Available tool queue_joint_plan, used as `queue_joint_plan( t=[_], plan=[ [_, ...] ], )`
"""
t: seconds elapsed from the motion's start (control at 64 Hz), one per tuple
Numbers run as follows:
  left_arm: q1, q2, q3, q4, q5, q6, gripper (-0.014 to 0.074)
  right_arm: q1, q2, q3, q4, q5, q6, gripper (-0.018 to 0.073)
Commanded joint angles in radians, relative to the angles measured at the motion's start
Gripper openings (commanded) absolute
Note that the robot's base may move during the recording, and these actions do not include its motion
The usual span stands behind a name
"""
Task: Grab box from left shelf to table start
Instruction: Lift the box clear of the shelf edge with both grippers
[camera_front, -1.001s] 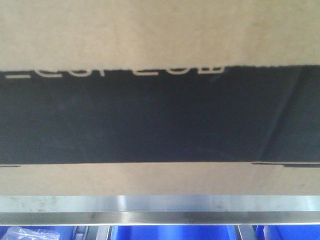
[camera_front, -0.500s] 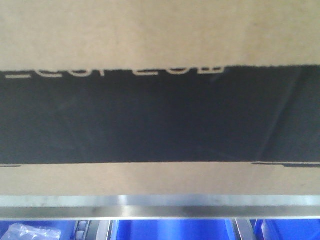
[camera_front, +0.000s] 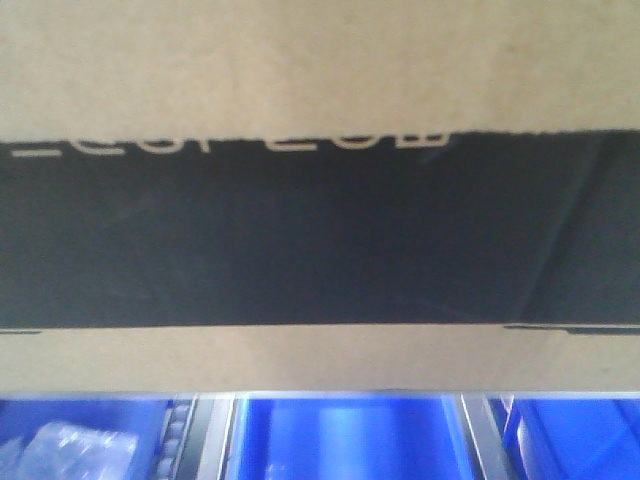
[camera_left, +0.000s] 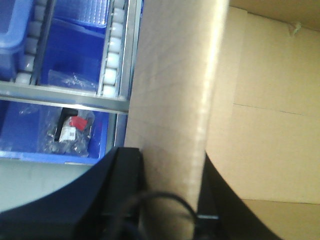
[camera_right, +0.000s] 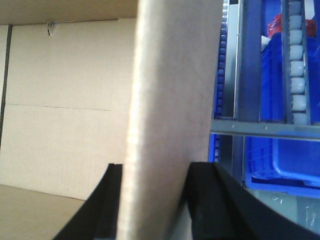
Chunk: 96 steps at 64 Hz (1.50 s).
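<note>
Held at both side walls. Clenched on one upright cardboard wall of the box (camera_front: 320, 70) with the left end effector (camera_left: 169, 172): one dark finger (camera_left: 125, 170) outside, the other inside the open carton. Clenched the same way on the opposite wall with the right end effector (camera_right: 156, 175), a black finger (camera_right: 202, 185) on the outer face and another on the inner.

From the front, filling almost the whole view with brown cardboard: black printed panel (camera_front: 320, 235) across the middle, pale lettering cut off along its upper edge, a plain brown band below. Directly under the bottom edge, only blue bins (camera_front: 340, 440) with grey dividers between them.

Compared with half a second ago: no silver front rail under the box in the front view any more, and a taller strip of blue bins in its place. Box itself placed the same in that view, panel and lettering at the same height.

From the left wrist, beside the gripped wall: a grey shelf rail (camera_left: 65, 96), white rollers (camera_left: 112, 55), and a bagged item with a red label (camera_left: 70, 127) lying in a bin. Cannot tell whether the bottom of the box touches the shelf.
</note>
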<state>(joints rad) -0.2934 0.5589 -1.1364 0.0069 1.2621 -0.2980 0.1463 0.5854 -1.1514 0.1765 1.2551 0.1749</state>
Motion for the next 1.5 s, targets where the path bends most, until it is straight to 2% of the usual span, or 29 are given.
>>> queue_joint_plan(
  t=[0.0, 1.485],
  plan=[
    [0.001, -0.005, -0.037, -0.034, 0.076, -0.037, -0.0013, -0.007, 0.005, -0.026, -0.045, 0.003, -0.002, 0.0022],
    [0.001, -0.005, -0.037, -0.034, 0.076, -0.037, -0.0013, -0.007, 0.004, -0.026, -0.045, 0.024, -0.002, 0.0022]
  ],
)
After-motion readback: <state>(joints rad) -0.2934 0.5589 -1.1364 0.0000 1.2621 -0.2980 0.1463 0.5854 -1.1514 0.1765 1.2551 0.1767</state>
